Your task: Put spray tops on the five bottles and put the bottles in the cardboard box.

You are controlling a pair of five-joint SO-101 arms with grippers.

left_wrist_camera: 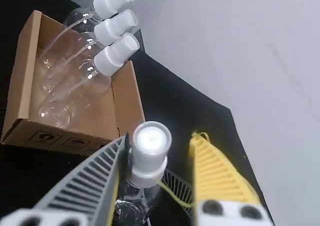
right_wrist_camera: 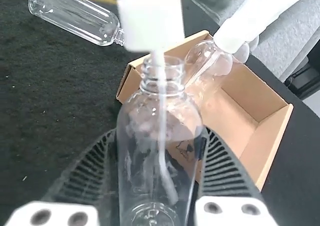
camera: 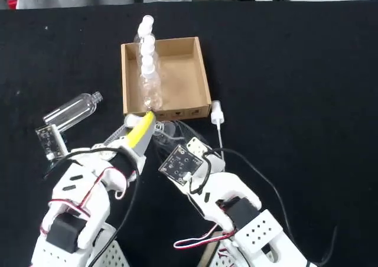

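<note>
Clamps an upright bottle (right_wrist_camera: 156,156) in the right gripper (right_wrist_camera: 158,136) beside the box (camera: 204,78). Straddles the spray top (left_wrist_camera: 150,148) over its neck with the left gripper (left_wrist_camera: 160,138), seemingly spread apart.

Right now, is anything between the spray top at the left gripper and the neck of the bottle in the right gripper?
Nothing visible stands between them. The spray top sits just above the open neck of the bottle, its tube already inside.

Bright, even overhead light keeps shadows faint on the matte black table cloth (camera: 295,72). The white plastic spray tops (camera: 147,42) in the brown cardboard box (camera: 183,81) glare nearly featureless; the clear plastic bottle (camera: 74,109) lying beside it carries soft highlights.
</note>
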